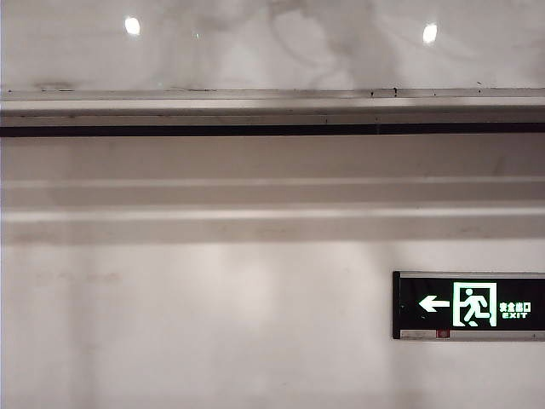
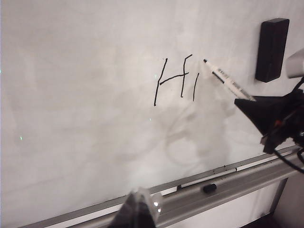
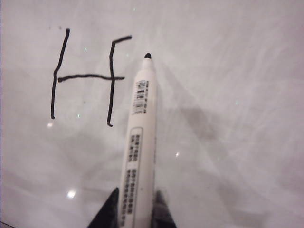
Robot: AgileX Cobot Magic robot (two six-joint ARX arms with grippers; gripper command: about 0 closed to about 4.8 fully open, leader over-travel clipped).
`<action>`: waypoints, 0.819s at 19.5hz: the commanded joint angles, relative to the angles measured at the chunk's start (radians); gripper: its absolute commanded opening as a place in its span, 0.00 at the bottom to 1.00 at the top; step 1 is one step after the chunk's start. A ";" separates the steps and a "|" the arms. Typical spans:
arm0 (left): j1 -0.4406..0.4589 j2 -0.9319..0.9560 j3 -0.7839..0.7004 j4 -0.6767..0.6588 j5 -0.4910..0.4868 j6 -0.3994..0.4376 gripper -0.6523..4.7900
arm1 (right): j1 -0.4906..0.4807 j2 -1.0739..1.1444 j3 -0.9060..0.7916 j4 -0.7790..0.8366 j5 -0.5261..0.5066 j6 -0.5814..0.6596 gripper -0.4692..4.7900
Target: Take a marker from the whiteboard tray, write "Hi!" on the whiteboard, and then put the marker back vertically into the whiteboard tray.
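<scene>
In the exterior view, the whiteboard (image 1: 272, 43) fills the upper part, with two round light reflections and grey smudges, and under it runs the whiteboard tray (image 1: 272, 115) with its thin black stripe. On the wall lower down there is a green exit sign (image 1: 468, 305) with an arrow, a running figure and the word "EXIT". No gripper is visible here. In the left wrist view, black strokes (image 2: 175, 80) on the board read as "H" and one short line beside it. The right gripper (image 2: 266, 114) holds the marker (image 2: 227, 80), tip close to the board above that line. A black eraser (image 2: 271, 50) hangs on the board, and a cap (image 2: 209, 188) lies in the tray. Of the left gripper (image 2: 140, 211) only a blurred fingertip shows, but it is closed and empty. In the right wrist view, the white barrel carries a barcode and small unreadable print, clamped between the black fingers (image 3: 109, 211).
</scene>
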 commanded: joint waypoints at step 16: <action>0.000 -0.002 0.003 0.010 0.005 0.007 0.11 | -0.004 0.033 0.005 0.054 0.083 0.000 0.08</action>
